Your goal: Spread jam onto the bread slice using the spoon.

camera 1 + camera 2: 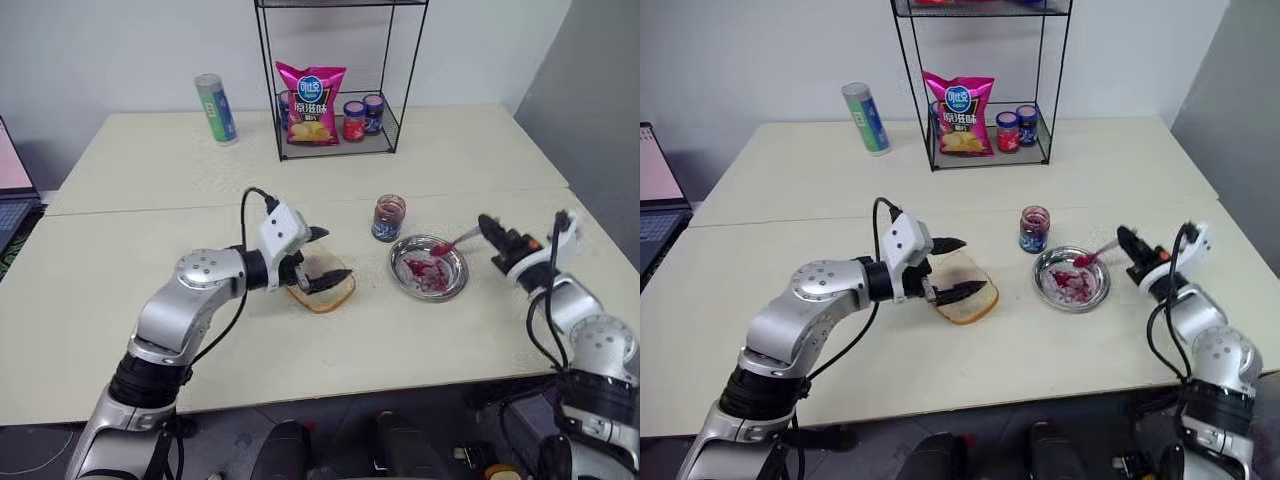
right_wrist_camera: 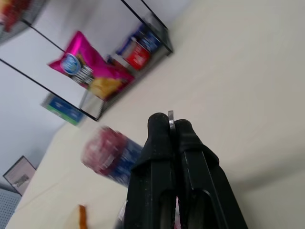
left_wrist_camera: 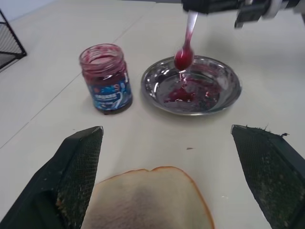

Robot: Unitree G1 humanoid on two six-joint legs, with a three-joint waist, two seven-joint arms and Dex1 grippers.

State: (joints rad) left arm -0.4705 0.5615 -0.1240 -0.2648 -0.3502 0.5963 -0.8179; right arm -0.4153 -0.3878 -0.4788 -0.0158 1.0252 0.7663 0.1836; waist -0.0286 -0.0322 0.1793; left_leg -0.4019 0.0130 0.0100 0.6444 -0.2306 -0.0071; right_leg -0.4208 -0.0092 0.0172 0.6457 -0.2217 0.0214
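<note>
The bread slice (image 1: 322,284) lies flat on the table, pale with a tan crust and a shadow in its middle. My left gripper (image 1: 322,262) is open, its fingers in the air well above the slice. My right gripper (image 1: 492,229) is shut on the handle of the spoon (image 1: 455,242). The spoon's bowl (image 3: 184,57), coated in red jam, hangs above the steel dish (image 1: 429,267), which is smeared with jam. The jam jar (image 1: 388,217), open and dark red inside, stands just behind the dish.
A black wire rack (image 1: 335,80) at the back of the table holds a pink snack bag (image 1: 311,103) and two lidded jars (image 1: 362,117). A green-blue can (image 1: 215,108) stands at the back left. A laptop (image 1: 12,190) sits at the far left edge.
</note>
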